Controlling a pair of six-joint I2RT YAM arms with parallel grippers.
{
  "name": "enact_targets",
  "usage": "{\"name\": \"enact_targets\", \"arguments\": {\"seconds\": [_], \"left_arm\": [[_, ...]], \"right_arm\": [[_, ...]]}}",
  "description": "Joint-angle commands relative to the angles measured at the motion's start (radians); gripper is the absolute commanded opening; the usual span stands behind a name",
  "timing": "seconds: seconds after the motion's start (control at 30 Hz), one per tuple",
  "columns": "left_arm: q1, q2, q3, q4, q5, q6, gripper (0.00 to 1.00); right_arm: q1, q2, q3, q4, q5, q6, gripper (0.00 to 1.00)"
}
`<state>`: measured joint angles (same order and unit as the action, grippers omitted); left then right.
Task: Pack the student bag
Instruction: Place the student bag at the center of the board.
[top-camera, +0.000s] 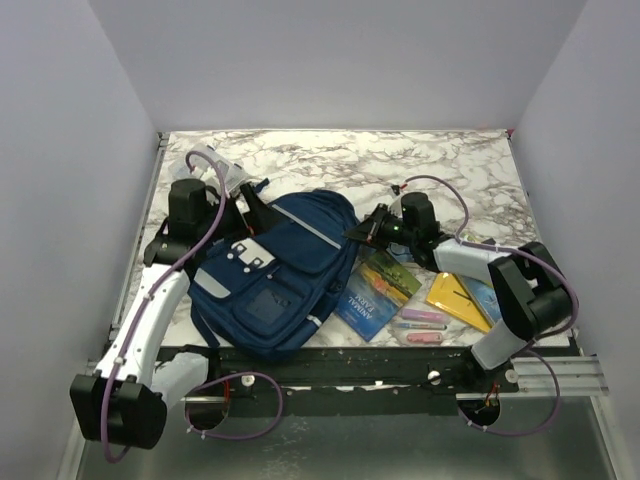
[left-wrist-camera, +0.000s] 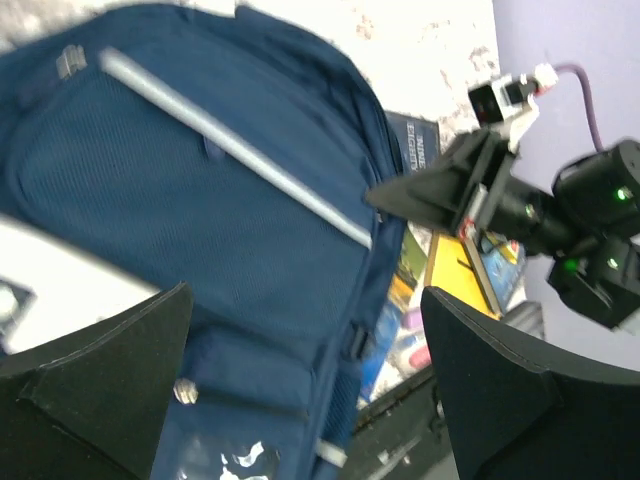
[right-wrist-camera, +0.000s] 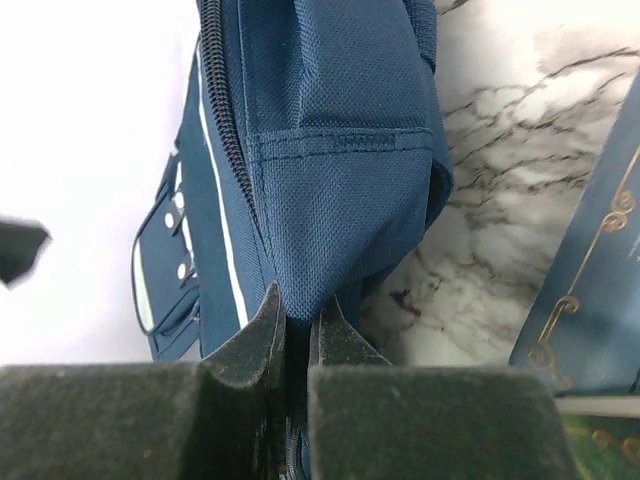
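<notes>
The student bag (top-camera: 280, 285) is a navy backpack with grey stripes, lying flat at the table's centre-left. My left gripper (top-camera: 257, 208) hovers open over the bag's upper left corner; in the left wrist view its fingers (left-wrist-camera: 100, 385) stand wide apart above the bag (left-wrist-camera: 200, 230) with nothing between them. My right gripper (top-camera: 360, 229) is at the bag's upper right edge. In the right wrist view it (right-wrist-camera: 298, 318) is shut on a fold of the bag's fabric (right-wrist-camera: 330, 150) beside the zipper.
To the right of the bag lie a blue book (top-camera: 363, 302), a yellow notebook (top-camera: 455, 298), a blue booklet (top-camera: 486, 298) and pink pens (top-camera: 422, 318). The book's edge (right-wrist-camera: 590, 300) lies close to my right gripper. Walls enclose the table.
</notes>
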<state>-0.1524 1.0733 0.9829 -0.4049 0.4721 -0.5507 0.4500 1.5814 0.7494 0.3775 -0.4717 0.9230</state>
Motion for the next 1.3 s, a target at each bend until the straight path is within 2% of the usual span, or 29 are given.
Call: {"name": "enact_targets", "arguments": {"seconds": [0.0, 0.1, 0.17, 0.2, 0.27, 0.33, 0.4, 0.5, 0.57, 0.67, 0.8, 0.87, 1.07, 1.17, 1.27], "left_arm": [[-0.003, -0.157, -0.168, -0.03, 0.079, -0.144, 0.98], [-0.003, -0.243, -0.255, -0.094, 0.041, -0.239, 0.94], [-0.004, -0.315, -0.29, -0.156, 0.001, -0.28, 0.94], [-0.004, -0.349, -0.311, -0.178, -0.026, -0.295, 0.93], [-0.003, -0.42, -0.348, -0.215, -0.071, -0.332, 0.91], [-0.005, -0.484, -0.407, -0.209, -0.072, -0.388, 0.88], [-0.004, -0.525, -0.483, -0.161, -0.041, -0.45, 0.8], [-0.004, -0.561, -0.564, -0.138, -0.038, -0.494, 0.72], [-0.004, -0.591, -0.6, -0.156, -0.088, -0.497, 0.7], [-0.004, -0.622, -0.648, -0.184, -0.143, -0.528, 0.65], [-0.004, -0.62, -0.676, -0.197, -0.151, -0.54, 0.63], [-0.003, -0.629, -0.689, -0.196, -0.151, -0.548, 0.63], [-0.003, -0.655, -0.72, -0.185, -0.165, -0.558, 0.63], [-0.003, -0.653, -0.729, -0.187, -0.155, -0.567, 0.65], [-0.004, -0.646, -0.734, -0.187, -0.144, -0.569, 0.66]], "right_arm": [[-0.008, 0.071, 0.021, 0.242, 0.154, 0.063, 0.01], [-0.008, 0.114, 0.043, 0.22, 0.127, 0.013, 0.03], [-0.009, 0.112, 0.042, 0.168, 0.131, -0.044, 0.17], [-0.008, 0.102, 0.047, 0.115, 0.151, -0.093, 0.31], [-0.008, 0.085, 0.095, -0.057, 0.206, -0.213, 0.47], [-0.007, 0.065, 0.148, -0.224, 0.276, -0.33, 0.53], [-0.004, 0.02, 0.161, -0.309, 0.341, -0.4, 0.58], [0.032, -0.08, 0.172, -0.375, 0.407, -0.435, 0.61], [0.088, -0.131, 0.189, -0.376, 0.422, -0.431, 0.63], [0.172, -0.135, 0.238, -0.357, 0.345, -0.358, 0.64], [0.244, -0.044, 0.227, -0.155, 0.091, -0.066, 0.6], [0.284, 0.004, 0.19, -0.017, 0.041, 0.057, 0.58], [0.334, 0.173, 0.191, 0.144, -0.015, 0.208, 0.52], [0.36, 0.222, 0.188, 0.163, -0.002, 0.24, 0.46], [0.383, 0.26, 0.183, 0.176, 0.022, 0.253, 0.45]]}}
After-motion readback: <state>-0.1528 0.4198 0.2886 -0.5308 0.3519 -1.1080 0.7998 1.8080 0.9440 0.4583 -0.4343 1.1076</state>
